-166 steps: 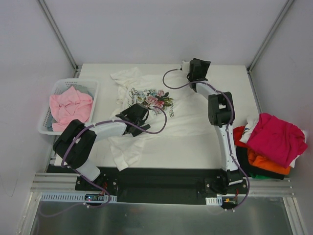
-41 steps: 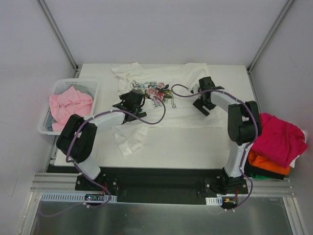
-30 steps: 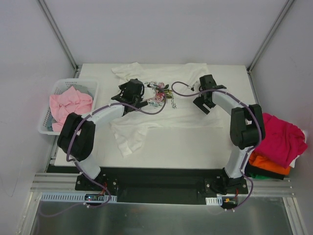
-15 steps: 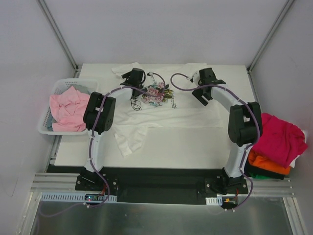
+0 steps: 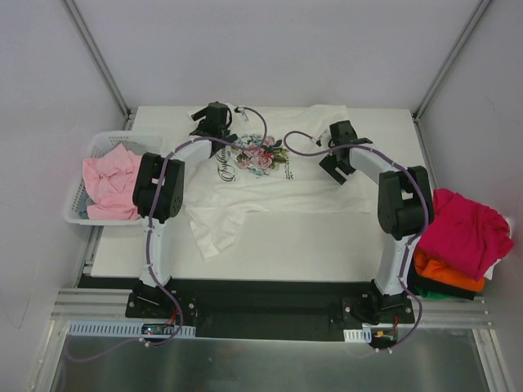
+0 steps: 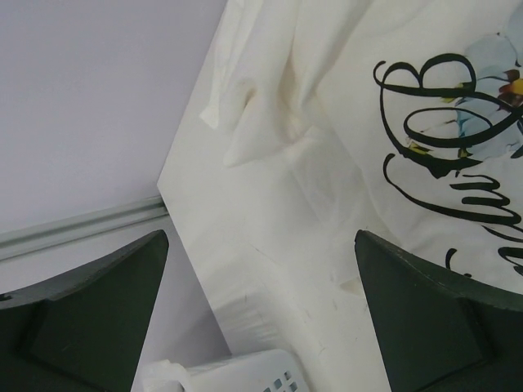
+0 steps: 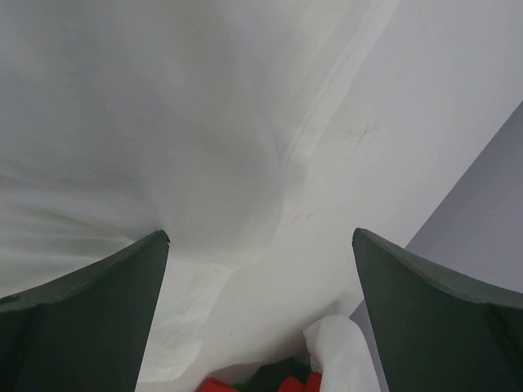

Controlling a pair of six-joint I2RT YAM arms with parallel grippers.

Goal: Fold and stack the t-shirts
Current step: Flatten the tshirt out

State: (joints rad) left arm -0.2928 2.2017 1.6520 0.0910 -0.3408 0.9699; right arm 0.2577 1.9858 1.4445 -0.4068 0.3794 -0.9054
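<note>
Containers: white lattice basket (image 5: 96,144) is sitting off the table's (image 5: 310,245) left edge. It is being filled by a crumpled pale pink t-shirt (image 5: 110,181); a bit of grey cloth is showing at the far corner. A corner of the basket (image 6: 245,371) is also being caught at the bottom of the left wrist view.

Right of the table, folded t-shirts are lying in a stack: magenta t-shirt (image 5: 466,233) on top, orange t-shirt (image 5: 441,273) under it, dark t-shirt (image 5: 421,286) at the bottom.

The white flower-print t-shirt (image 5: 278,184) is lying spread, print up, across the far half of the table, with one sleeve trailing toward the near left.

The left gripper (image 5: 214,116) is being held over the shirt's far-left sleeve, fingers fully spread, nothing gripped. In its wrist view the sleeve and black script of the shirt (image 6: 392,82) are seen beyond the gripper (image 6: 257,245).

The right gripper (image 5: 337,135) is being held over the shirt's hem end, at the right, likewise spread wide and empty; plain white cloth (image 7: 122,122) is filling its view.

Changes: half a second back, the left gripper was nearer the print; it is now being carried toward the far-left corner. The right gripper is also being shifted. Several seconds back, the shirt was lying lower and more rumpled. Basket and stack are unchanged.
</note>
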